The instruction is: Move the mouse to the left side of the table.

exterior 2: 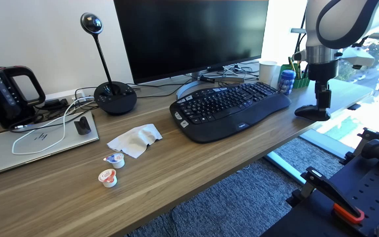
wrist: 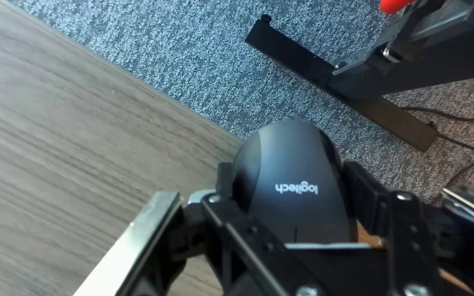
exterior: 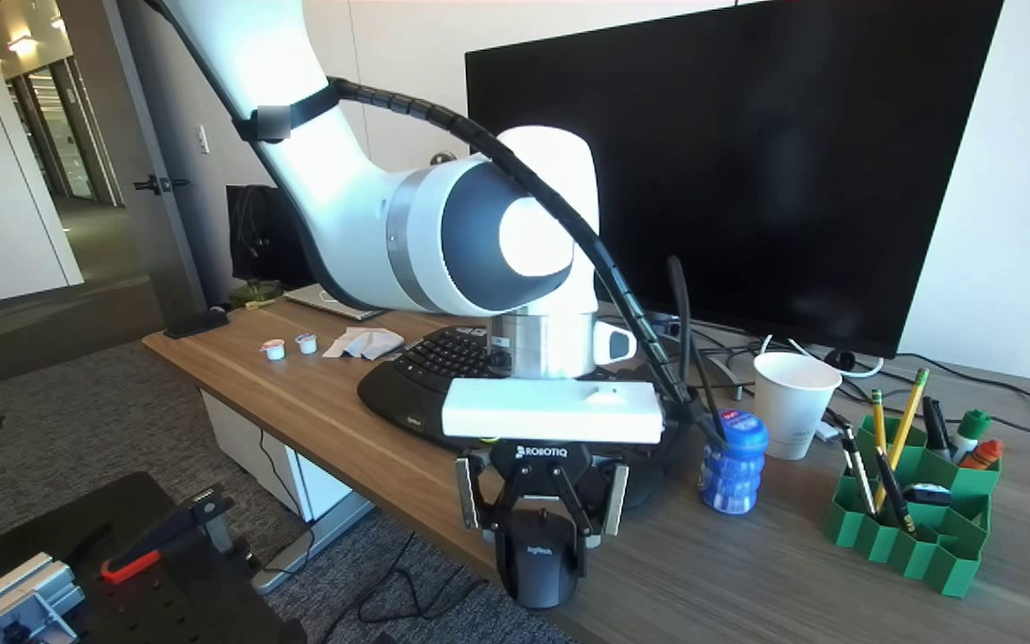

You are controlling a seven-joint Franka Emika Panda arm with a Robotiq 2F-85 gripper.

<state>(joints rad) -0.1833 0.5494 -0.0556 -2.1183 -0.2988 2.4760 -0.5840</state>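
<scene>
Mouse is clamped in gripper, finger each side, near keyboard; blue container sits just beside keyboard. Whether mouse touches table is hard to tell.

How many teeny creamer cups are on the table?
2. The blue-lidded cup is beside the white cloth, and the red-lidded cup is close by, farther from the cloth. Both exterior views show these two; any hidden ones I can't count.
</scene>
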